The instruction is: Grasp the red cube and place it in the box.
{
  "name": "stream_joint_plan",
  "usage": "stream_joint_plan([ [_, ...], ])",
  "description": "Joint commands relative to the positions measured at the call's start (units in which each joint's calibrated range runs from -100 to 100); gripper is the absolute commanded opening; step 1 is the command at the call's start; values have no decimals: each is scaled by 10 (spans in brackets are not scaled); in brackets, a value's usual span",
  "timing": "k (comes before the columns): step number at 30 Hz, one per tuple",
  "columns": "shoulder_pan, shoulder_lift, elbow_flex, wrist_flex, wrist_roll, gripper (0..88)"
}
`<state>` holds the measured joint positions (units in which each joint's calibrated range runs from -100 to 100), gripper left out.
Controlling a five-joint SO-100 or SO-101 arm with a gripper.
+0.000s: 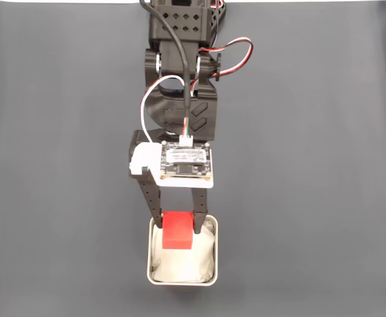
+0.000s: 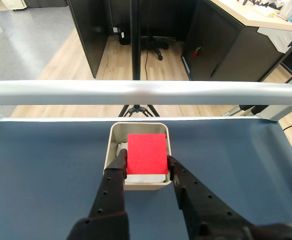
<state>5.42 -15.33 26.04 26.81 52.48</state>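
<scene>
End effector (image 1: 177, 227) downward over the box (image 1: 213, 264), fingers clamping the red cube (image 1: 177, 230).

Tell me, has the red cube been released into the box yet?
No. The tool is shut on the red cube, over the box.

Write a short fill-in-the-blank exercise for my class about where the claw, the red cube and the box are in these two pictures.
1. The claw is shut on the red ____.
2. The red cube is held over the ____.
3. The box has a ____ lining.
4. In the wrist view, the cube sits between two ____ fingers.

Missing words: cube; box; white; black
</scene>
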Motion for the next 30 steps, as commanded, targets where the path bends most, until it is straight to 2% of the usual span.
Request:
stream_joint_plan([
  [1, -10, -1, -14, -3, 2, 77],
  [30, -15, 81, -87, -4, -17, 77],
])
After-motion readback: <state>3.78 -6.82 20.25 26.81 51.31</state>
